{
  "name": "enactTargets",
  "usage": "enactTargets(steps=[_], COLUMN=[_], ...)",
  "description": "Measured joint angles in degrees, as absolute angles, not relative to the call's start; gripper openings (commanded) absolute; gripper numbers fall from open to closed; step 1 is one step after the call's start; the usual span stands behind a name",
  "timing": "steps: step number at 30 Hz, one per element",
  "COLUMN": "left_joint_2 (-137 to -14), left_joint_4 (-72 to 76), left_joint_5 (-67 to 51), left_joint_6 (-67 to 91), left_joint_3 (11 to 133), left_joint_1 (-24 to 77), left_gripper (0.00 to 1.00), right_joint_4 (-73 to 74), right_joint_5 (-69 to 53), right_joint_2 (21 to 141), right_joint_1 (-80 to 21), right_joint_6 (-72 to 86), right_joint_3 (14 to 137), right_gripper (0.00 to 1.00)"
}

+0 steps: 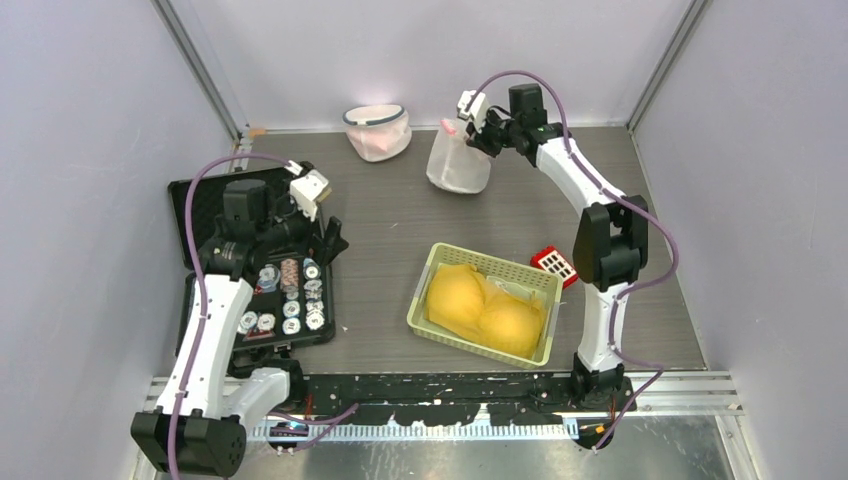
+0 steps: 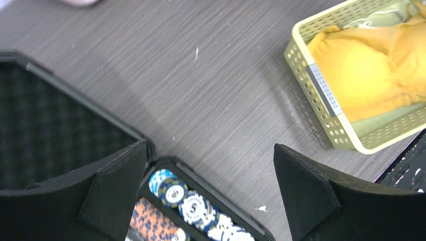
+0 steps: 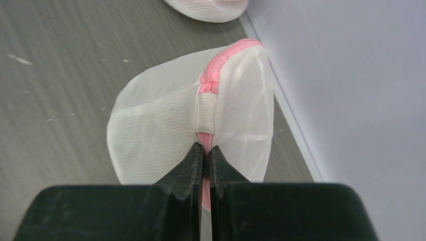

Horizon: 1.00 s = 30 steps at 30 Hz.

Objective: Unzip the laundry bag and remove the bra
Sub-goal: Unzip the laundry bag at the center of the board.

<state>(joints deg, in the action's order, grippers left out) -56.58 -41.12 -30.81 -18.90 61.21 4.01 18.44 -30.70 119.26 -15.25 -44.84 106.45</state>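
The laundry bag (image 3: 161,125), a rounded pouch of fine white mesh, stands at the far edge of the grained counter (image 1: 380,215), near the back wall. My right tool (image 3: 206,150) is pinched nearly closed on its ribbed pink zipper (image 3: 221,63). A padded yellow bra (image 1: 485,310) fills a perforated plastic basket (image 1: 490,263). My left tool (image 2: 211,147) gapes wide, holding nothing, over a chip case (image 2: 50,115).

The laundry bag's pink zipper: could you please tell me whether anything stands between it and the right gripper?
Nothing visible does: the right gripper is pinched on the pink zipper, just below the laundry bag's white tab.
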Motion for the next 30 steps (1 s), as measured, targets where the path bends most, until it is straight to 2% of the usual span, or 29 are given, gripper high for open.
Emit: enactTargets(steps=[2, 8, 14, 25, 30], left_joint_2=[-55.9, -55.79, -61.54, -71.18, -71.59], left_joint_4=[-38.83, -31.55, -23.14, -10.98, -9.23], left_joint_5=[-33.63, -41.74, -44.03, -46.61, -47.42], left_joint_6=[-21.15, -26.59, -27.88, -18.39, -14.63], left_joint_3=[59.42, 55.88, 56.45, 61.98, 65.12], left_joint_1=[4.01, 4.56, 9.21, 13.61, 15.03], left_gripper=[0.98, 0.93, 0.8, 0.62, 0.62], right_joint_4=[20.95, 29.15, 33.76, 35.2, 34.41], right_joint_5=[-31.92, -35.97, -39.68, -44.51, -45.87], right_joint_2=[117.4, 113.34, 109.58, 101.89, 98.61], right_joint_1=[-15.44, -16.51, -17.69, -20.23, -21.52], right_joint_6=[-45.15, -46.41, -45.78, -42.72, -41.82], right_joint_3=[105.3, 101.82, 99.15, 97.47, 95.98], right_gripper=[0.01, 0.01, 0.01, 0.01, 0.01])
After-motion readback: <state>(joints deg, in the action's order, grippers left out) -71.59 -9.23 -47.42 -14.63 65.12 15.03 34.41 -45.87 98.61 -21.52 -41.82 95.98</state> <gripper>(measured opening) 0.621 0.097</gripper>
